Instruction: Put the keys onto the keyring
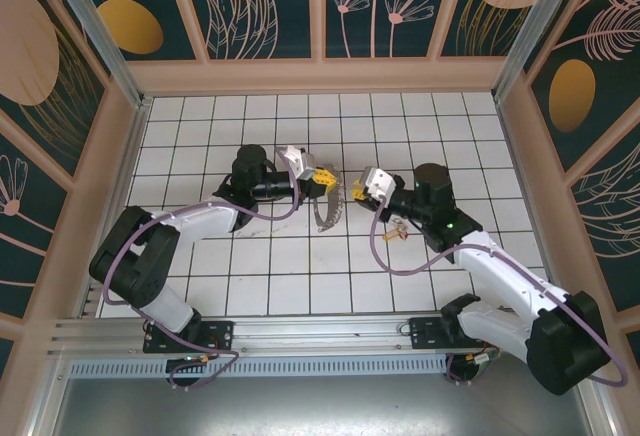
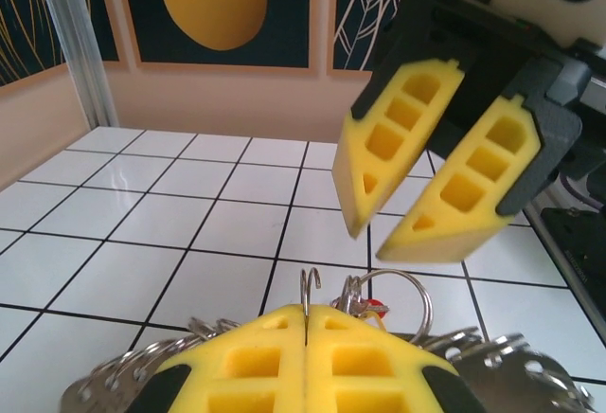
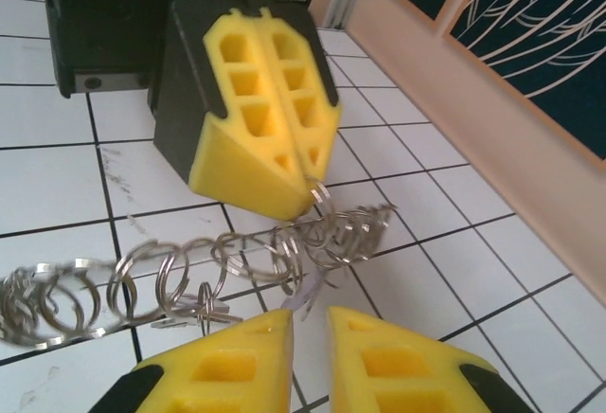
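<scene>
The keys [image 1: 394,233] are seen as a small brass-and-red bunch lying loose on the white tiled floor [image 1: 270,276], just beside the lilac cable [image 1: 378,254] of the right arm and a little nearer the arm bases than the right gripper [image 1: 357,192]. They are not held by anything. The keyring [image 1: 328,213], fringed with many small silver loops and keys, is pinched at one edge by the left gripper [image 1: 321,178], whose yellow pads are pressed flat together on it. The rest of the ring is hung below and beside those pads; whether it touches the tiles cannot be told. The right gripper is set just beside the left one, tip facing tip, pads parted by a narrow gap, nothing gripped between them. A red speck is glimpsed among the rings in the left wrist view; what it is cannot be told.
</scene>
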`<action>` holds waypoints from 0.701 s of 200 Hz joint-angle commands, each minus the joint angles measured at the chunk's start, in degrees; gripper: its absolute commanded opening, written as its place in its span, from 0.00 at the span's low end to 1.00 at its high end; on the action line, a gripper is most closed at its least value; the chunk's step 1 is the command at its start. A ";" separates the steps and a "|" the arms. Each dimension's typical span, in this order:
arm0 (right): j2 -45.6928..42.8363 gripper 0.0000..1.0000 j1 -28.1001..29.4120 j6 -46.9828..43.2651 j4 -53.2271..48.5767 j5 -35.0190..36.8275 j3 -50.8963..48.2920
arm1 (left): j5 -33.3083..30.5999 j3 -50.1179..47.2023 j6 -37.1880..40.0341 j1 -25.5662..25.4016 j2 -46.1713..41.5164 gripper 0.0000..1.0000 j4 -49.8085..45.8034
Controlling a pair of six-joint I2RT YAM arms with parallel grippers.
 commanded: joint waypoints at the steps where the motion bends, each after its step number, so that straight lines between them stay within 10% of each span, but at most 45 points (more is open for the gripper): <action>1: -0.89 0.17 -0.94 -0.41 1.56 0.89 0.12 | 1.76 0.25 2.06 -0.29 -2.44 0.00 0.55; 140: 11.24 0.21 -14.96 38.24 -18.48 5.03 10.36 | -0.92 -2.21 5.14 -0.22 -3.65 0.00 -1.70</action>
